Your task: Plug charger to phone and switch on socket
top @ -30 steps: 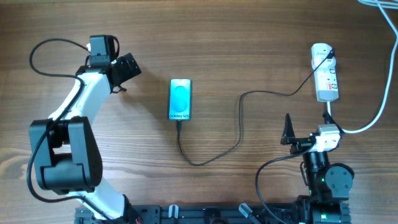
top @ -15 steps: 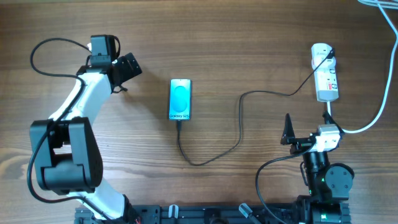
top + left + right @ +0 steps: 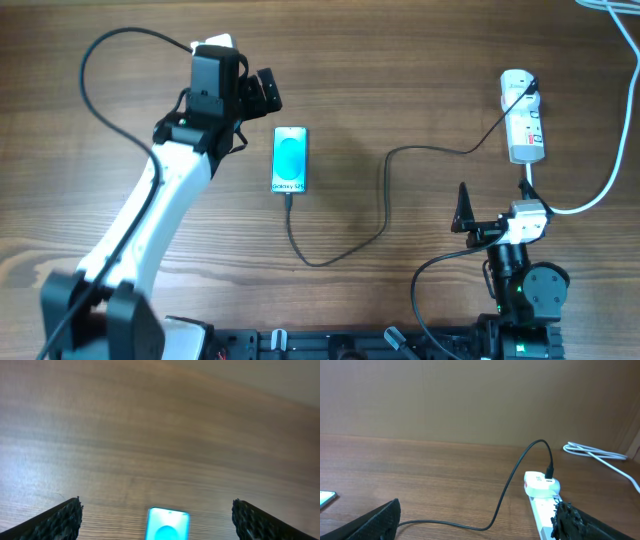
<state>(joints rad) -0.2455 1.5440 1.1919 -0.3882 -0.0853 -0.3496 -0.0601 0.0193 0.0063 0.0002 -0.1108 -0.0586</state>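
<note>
The phone [image 3: 290, 158] lies flat at mid table, its screen light blue with a teal oval. It also shows in the left wrist view [image 3: 168, 525]. The charger's black cable [image 3: 385, 205] runs from the phone's bottom edge, loops right and goes up to the socket [image 3: 523, 118]. Its plug tip does not show. The socket is a white strip at the far right, also in the right wrist view [image 3: 543, 491]. My left gripper [image 3: 264, 92] is open and empty, just up-left of the phone [image 3: 156, 506]. My right gripper [image 3: 464, 210] is open and empty, below-left of the socket [image 3: 475, 516].
A thick white cord [image 3: 600, 190] curves from beside the right arm up along the right table edge; it also shows in the right wrist view [image 3: 594, 452]. The left arm's own black cable [image 3: 100, 50] arcs over the left side.
My left arm has swung right and stretched out, bringing its gripper from a little further left to just beside the phone's top. The right arm, phone, cable and socket have not moved.
</note>
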